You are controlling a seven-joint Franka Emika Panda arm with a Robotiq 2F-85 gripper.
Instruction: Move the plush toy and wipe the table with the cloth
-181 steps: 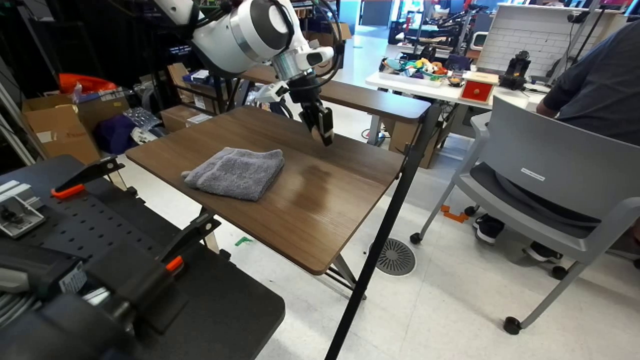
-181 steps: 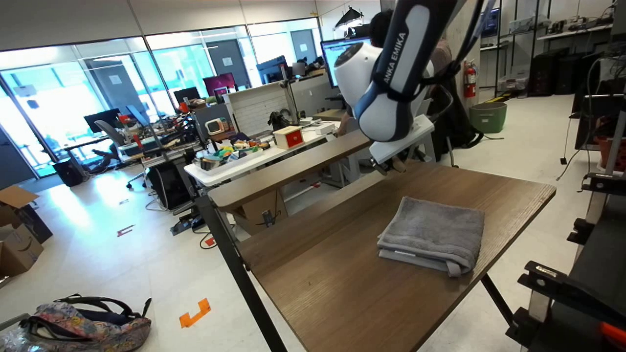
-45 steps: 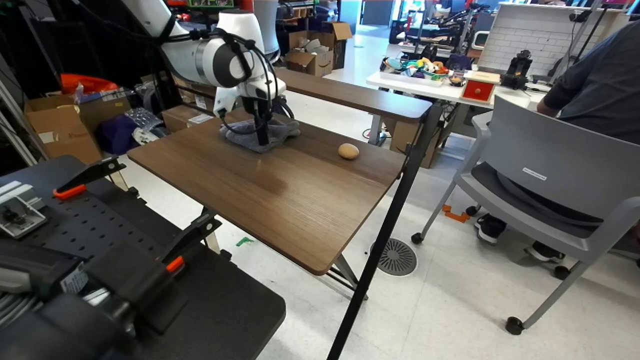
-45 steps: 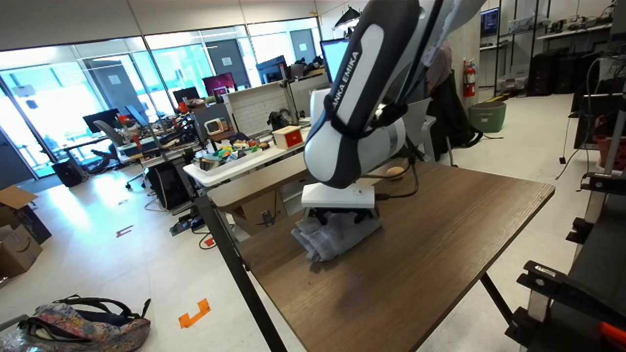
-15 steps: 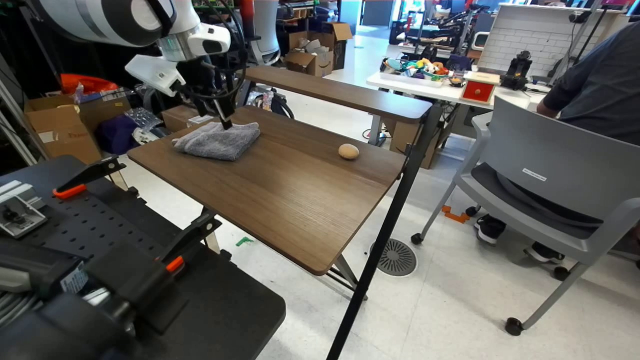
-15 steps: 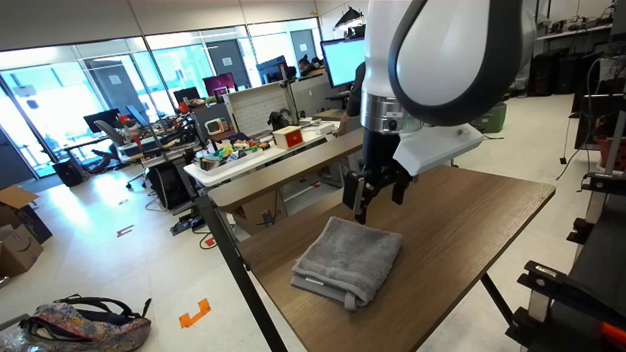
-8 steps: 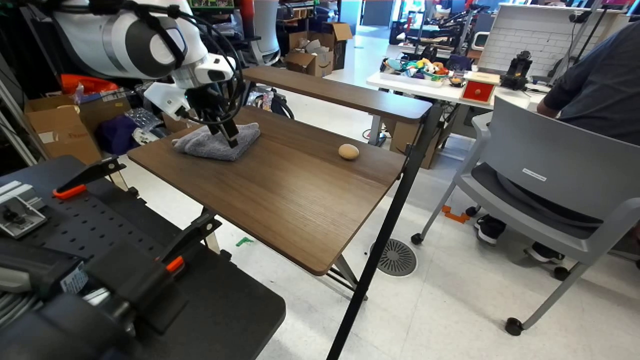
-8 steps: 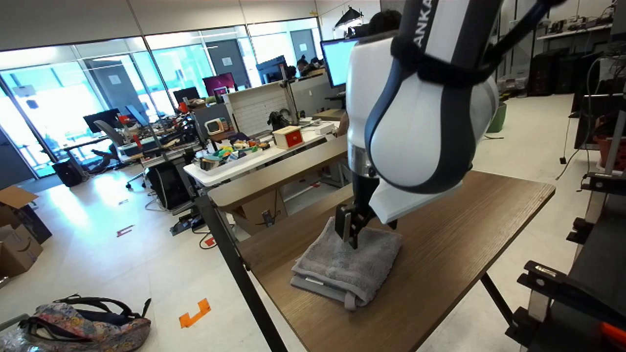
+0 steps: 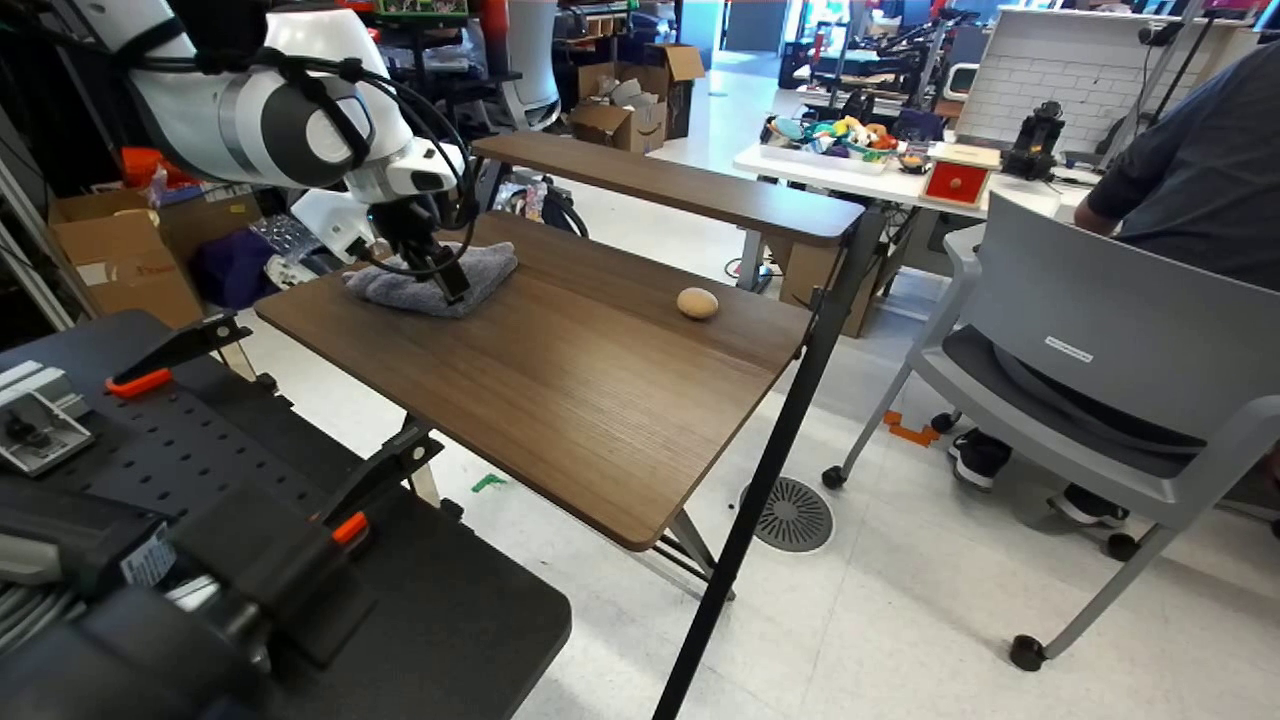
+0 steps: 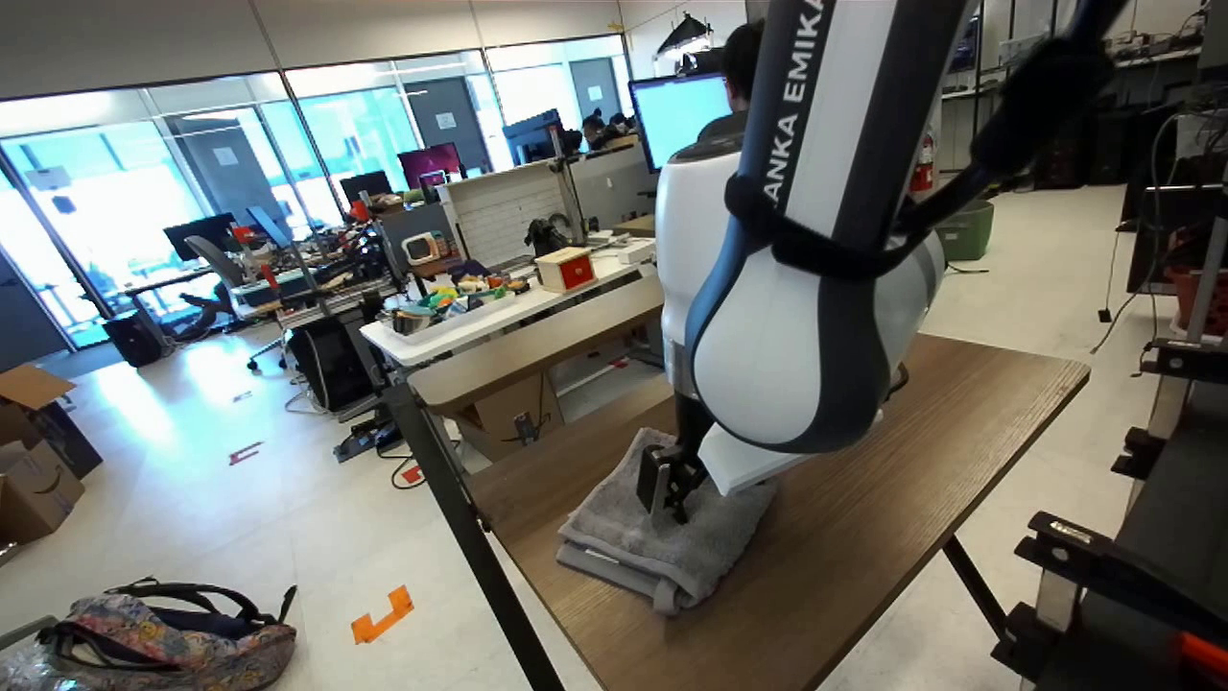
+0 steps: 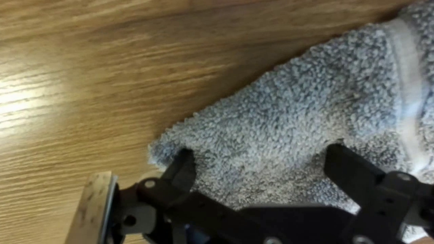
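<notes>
On the brown table (image 9: 570,400): a folded grey cloth (image 10: 715,547) and, well apart from it near a long edge, a tan plush toy (image 9: 697,303), perhaps set there to leave room for wiping.
Gripper (image 11: 260,150): tilted down onto the cloth, fingers (image 11: 351,167) spread wide, tips against the pile, one near a corner; nothing looks pinched.
Spread hold: I judge the tips bear down to pin the cloth, so it slides along as a wipe.
Wiping risk: pressed too lightly, they may skate over it.
</notes>
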